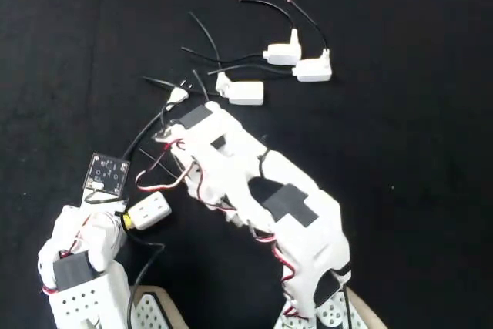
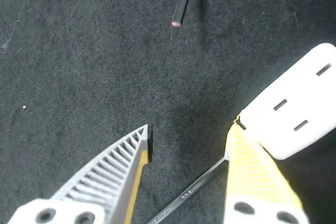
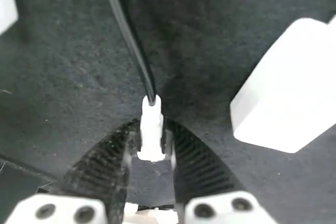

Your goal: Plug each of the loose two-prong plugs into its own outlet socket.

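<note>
My right gripper [image 3: 152, 153] is shut on a small white two-prong plug [image 3: 151, 127], whose black cable [image 3: 128, 35] runs away from it. A white outlet block [image 3: 286, 93] lies just beside that plug. From above, the right gripper [image 1: 205, 107] sits left of this outlet block [image 1: 245, 92], and the arm covers the held plug. Another loose white plug [image 1: 177, 96] lies further left. My left gripper [image 2: 191, 129] is open, its yellow finger [image 2: 252, 166] touching a white outlet [image 2: 294, 103] with its slots facing up. That outlet [image 1: 148, 211] lies at the front left.
Two more white outlet blocks [image 1: 282, 53] [image 1: 313, 68] lie at the back, each with a plug and black cable on it. Several loose black cables [image 1: 204, 36] cross the black cloth. A cut cable end [image 2: 176, 23] lies ahead of the left gripper.
</note>
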Available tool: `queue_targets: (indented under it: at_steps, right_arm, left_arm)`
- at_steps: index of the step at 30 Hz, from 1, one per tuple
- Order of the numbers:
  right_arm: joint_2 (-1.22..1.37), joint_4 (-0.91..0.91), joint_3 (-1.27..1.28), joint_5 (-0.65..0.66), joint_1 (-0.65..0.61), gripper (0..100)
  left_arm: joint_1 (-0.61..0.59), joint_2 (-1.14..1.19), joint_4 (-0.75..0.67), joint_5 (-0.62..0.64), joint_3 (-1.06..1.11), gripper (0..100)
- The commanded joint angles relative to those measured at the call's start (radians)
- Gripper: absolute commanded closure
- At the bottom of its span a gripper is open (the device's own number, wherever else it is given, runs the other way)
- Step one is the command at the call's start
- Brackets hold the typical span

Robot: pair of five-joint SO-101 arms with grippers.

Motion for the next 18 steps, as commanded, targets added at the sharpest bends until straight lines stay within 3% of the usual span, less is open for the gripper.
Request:
queue_targets:
  at_steps: [1, 7, 18]
  right_arm:
    - [-0.015, -0.008, -0.038, -0.002, 0.014, 98.7]
    - [-0.219, -0.028, 0.111, 0.003, -0.021, 98.7]
    - [-1.053, -0.232, 0.538, -0.086, -0.117, 98.7]
  left_arm:
    - [0.010, -0.003, -0.021, -0.003, -0.004, 76]
    - [0.010, -0.003, -0.021, -0.003, -0.004, 76]
    - [0.010, -0.003, -0.028, 0.029, -0.031, 76]
